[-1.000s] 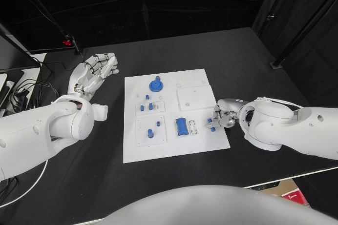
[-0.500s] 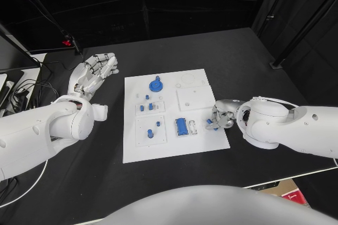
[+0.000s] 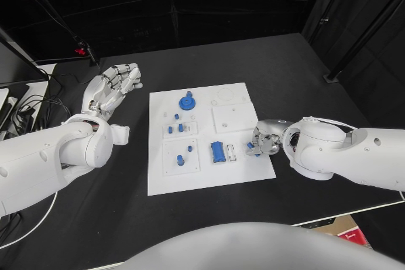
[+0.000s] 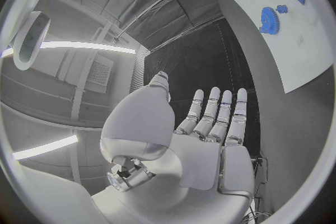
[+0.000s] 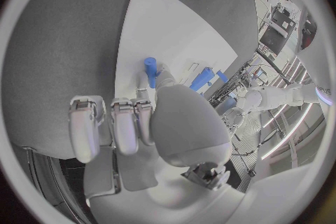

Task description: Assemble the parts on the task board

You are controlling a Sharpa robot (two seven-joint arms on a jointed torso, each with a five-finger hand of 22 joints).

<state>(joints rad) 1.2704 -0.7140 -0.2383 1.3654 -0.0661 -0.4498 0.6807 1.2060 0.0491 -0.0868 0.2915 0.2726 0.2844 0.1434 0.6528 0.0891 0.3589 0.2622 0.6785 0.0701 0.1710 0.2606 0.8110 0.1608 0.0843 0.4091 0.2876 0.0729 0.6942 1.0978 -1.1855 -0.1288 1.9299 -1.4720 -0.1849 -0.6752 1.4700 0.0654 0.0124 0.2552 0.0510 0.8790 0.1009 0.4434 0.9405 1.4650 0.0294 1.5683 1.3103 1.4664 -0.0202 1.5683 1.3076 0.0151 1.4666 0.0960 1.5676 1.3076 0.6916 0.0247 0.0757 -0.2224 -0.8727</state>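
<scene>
The white task board (image 3: 238, 119) lies mid-table. On it are a blue gear (image 3: 186, 101), a blue block (image 3: 217, 151) and small blue pegs (image 3: 175, 128). My right hand (image 3: 268, 140) sits at the board's right edge and pinches a small blue peg (image 3: 251, 147) just over the board. In the right wrist view the same blue peg (image 5: 150, 66) stands at the fingertips of the right hand (image 5: 140, 117), over the board (image 5: 161, 22). My left hand (image 3: 114, 85) is held up, open and with nothing in it, above the table left of the board; the left wrist view shows this left hand (image 4: 210, 123), the board (image 4: 308, 39) and the gear (image 4: 269, 18).
One square white inset sits in the board's right half and two in its left half (image 3: 179, 156). Cables and a stand with a red clip (image 3: 80, 50) are at the far left of the table. Black table surrounds the board.
My right hand has shifted slightly inward over the board's right edge with the blue peg. The left hand has not moved.
</scene>
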